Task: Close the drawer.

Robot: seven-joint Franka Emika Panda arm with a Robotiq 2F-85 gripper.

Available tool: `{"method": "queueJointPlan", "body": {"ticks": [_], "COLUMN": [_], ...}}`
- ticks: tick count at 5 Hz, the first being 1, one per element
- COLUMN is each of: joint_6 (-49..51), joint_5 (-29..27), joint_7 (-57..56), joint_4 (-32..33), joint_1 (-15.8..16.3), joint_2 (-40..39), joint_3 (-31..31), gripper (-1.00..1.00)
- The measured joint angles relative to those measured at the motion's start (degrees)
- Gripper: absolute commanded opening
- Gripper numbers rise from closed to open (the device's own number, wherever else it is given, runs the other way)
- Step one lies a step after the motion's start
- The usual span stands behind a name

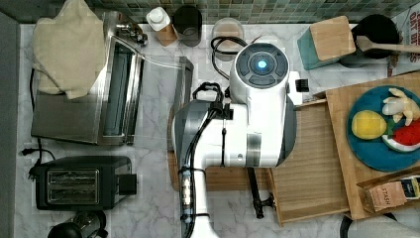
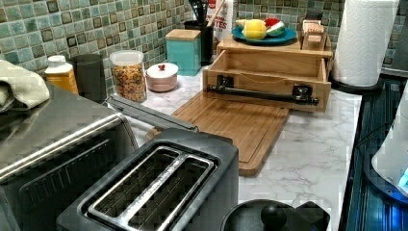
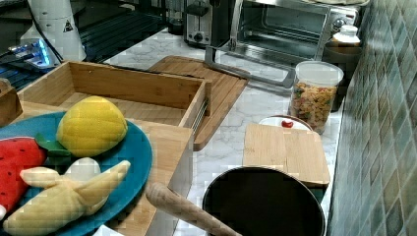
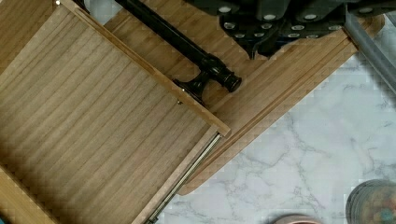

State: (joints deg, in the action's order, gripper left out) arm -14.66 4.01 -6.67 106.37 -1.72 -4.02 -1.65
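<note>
The drawer (image 2: 269, 65) stood pulled out of its bamboo cabinet (image 2: 274, 46), its lined bottom (image 4: 88, 135) bare and its black bar handle (image 2: 262, 93) over the edge of the cutting board (image 2: 235, 125) on the marble counter (image 2: 312, 149). A blue plate (image 1: 364, 148) of toy fruit sat on the cabinet top. The gripper (image 4: 268, 35) hung above the board, well above the handle, touching nothing — open or closed, cannot tell.

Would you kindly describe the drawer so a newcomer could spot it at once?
Find the wooden stand carrying the blue fruit plate. The drawer sticks out beneath it, open and empty. Unlike the flat cutting board in front, it has raised walls and a black bar handle.
</note>
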Motion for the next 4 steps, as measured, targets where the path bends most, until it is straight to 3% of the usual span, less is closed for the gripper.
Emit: {"method": "queueJointPlan", "body": {"ticks": [2, 4], "joint_6": [-0.2, -0.7], "joint_5": [0.0, 0.0], "joint_7": [-4.2, -18.4], "joint_4": [0.4, 4.1], "joint_1": [-0.1, 0.0], "joint_2": [-0.2, 0.1], "joint_3": [0.0, 0.1], "gripper": [-1.0, -1.0]}}
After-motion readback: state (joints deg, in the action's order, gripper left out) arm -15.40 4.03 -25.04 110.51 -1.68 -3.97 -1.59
